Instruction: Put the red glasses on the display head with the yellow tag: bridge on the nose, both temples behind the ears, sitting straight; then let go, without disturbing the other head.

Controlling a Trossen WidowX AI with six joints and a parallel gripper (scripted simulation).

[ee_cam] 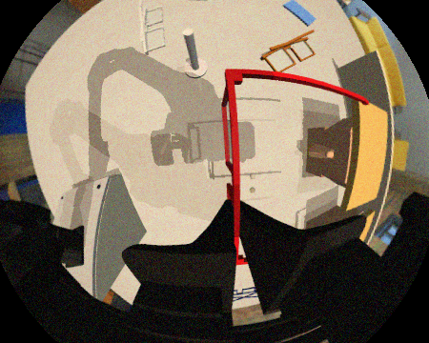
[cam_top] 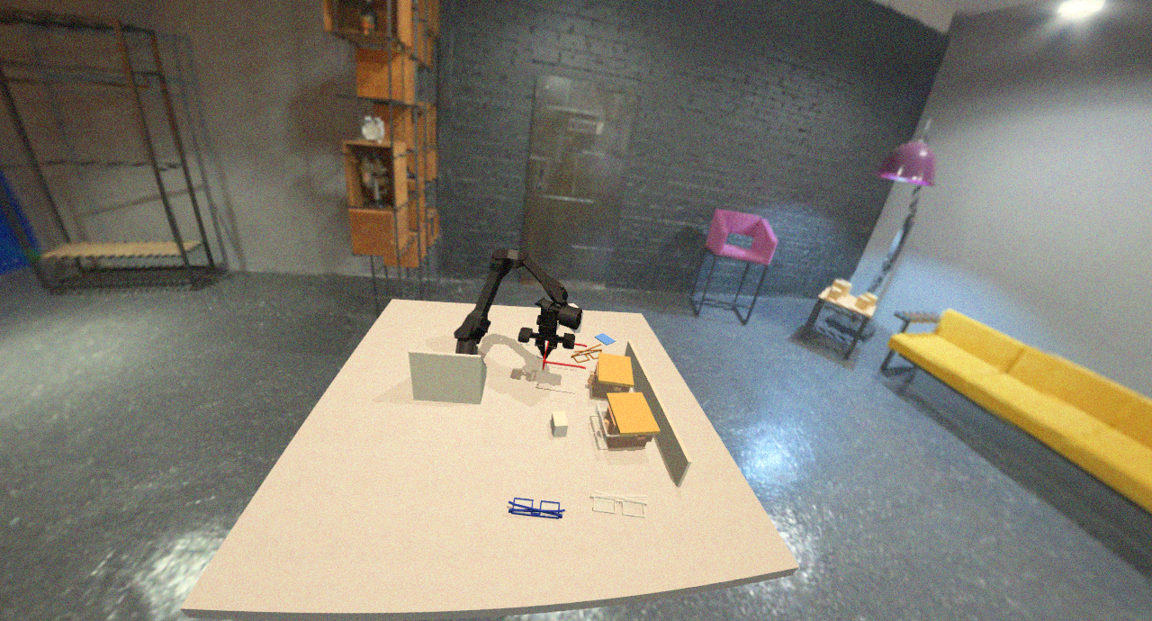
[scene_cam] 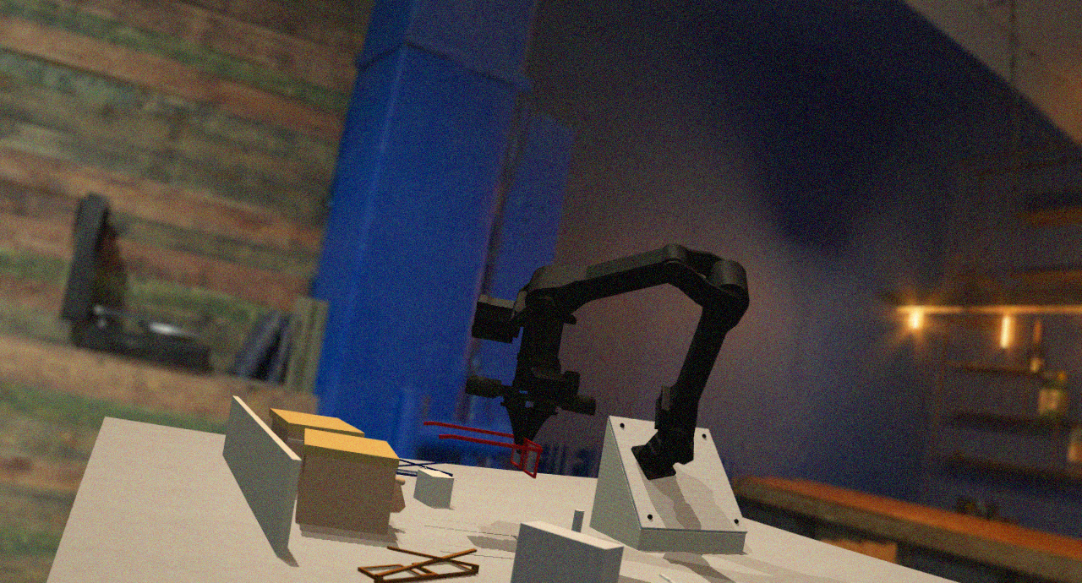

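The red glasses [cam_top: 565, 364] [scene_cam: 480, 440] [ee_cam: 234, 143] are pinched at the front frame in the narrow jaws of the gripper [cam_top: 545, 355] [scene_cam: 523, 439] [ee_cam: 232, 204], up off the table [cam_top: 402, 497] [scene_cam: 158, 488] [ee_cam: 143, 210]. Their front hangs roughly upright at the fingertips; both temples are open and reach out from the jaws towards the heads' side.

On that side, apart from the jaws and the glasses, stands a bare-faced head [cam_top: 614, 369] [scene_cam: 347, 482] [ee_cam: 374, 152] with an orange top. Beside it, also apart from the jaws, is the other head [cam_top: 632, 413] [scene_cam: 314, 421], wearing pale glasses [cam_top: 599, 427]. I cannot tell which has the yellow tag. A grey board [cam_top: 656, 408] [scene_cam: 260, 474] stands behind both, farther from the jaws.

Brown glasses [cam_top: 587, 350] [scene_cam: 427, 563] [ee_cam: 291, 41] lie below jaw level, off to one side, near a blue card [cam_top: 605, 338] [ee_cam: 299, 12]. To the other side, lower than the jaws, sits a pale block [cam_top: 560, 424] [scene_cam: 433, 488]; well beyond it lie blue glasses [cam_top: 536, 508] [scene_cam: 425, 466].
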